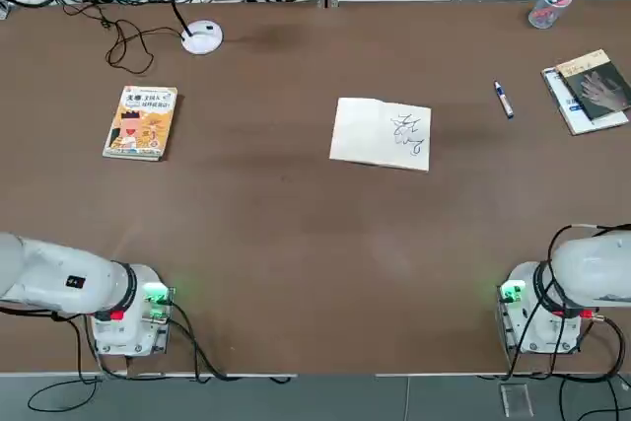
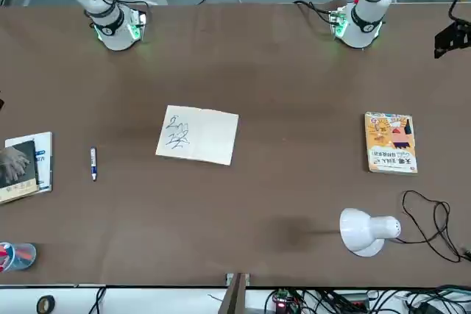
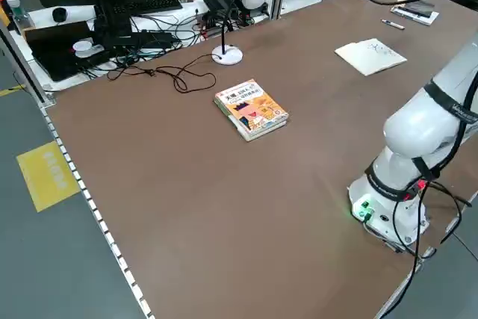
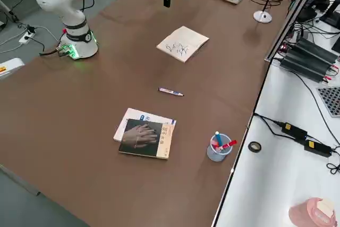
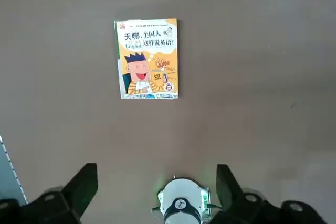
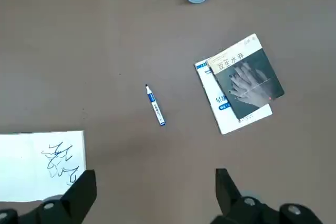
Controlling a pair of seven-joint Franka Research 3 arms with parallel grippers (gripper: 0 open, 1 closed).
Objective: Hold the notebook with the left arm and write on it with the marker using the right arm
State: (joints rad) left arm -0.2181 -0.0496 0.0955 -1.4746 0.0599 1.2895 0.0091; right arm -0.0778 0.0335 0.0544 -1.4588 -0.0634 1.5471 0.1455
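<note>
Top view: open white paper notebook (image 1: 381, 133) at centre bears black scribbles, blue-capped white marker (image 1: 504, 100) lies apart at upper right; both grippers (image 5: 156, 192) (image 6: 155, 192) hover released, grasping nothing, so writing looks present.

Both white arms folded back over their bases, black left gripper (image 5: 158, 192) and black right gripper (image 6: 156, 192) raised high, fingers spread wide
</note>
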